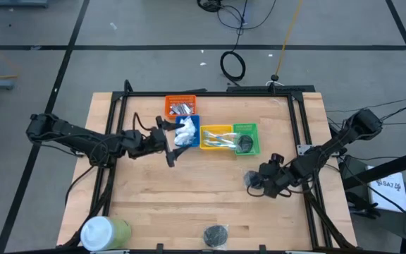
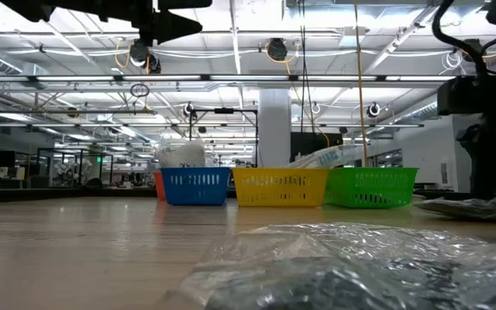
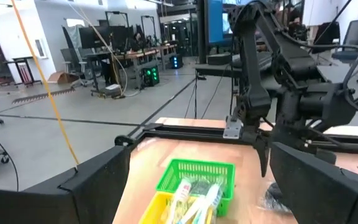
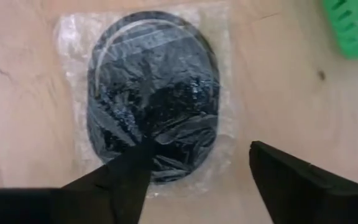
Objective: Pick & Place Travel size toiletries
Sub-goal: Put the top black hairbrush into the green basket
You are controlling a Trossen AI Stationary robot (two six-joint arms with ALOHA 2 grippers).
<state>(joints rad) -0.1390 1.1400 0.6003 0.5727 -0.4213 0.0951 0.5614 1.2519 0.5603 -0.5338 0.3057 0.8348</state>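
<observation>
- High view: three small baskets stand in a row near the far edge of the wooden table (image 1: 154, 190), with an orange one behind the blue one. The orange basket (image 1: 180, 106) holds silvery sticks, the blue basket (image 1: 187, 130) white packets, the yellow basket (image 1: 216, 137) toothbrushes, and the green basket (image 1: 245, 138) one dark disc.
- Two wrapped discs look left to sort: one disc (image 4: 153, 106) lies on the table under the right gripper (image 4: 197, 171), whose fingers are spread apart above it, and another disc (image 1: 216, 234) lies at the near edge.
- The left gripper (image 1: 169, 144) hovers beside the blue basket, fingers apart and empty.
- A green bottle (image 1: 104, 231) stands at the near left corner.
- The table is pale wood in a black frame; beyond it lies a grey floor with cables, in a large bright workshop.
</observation>
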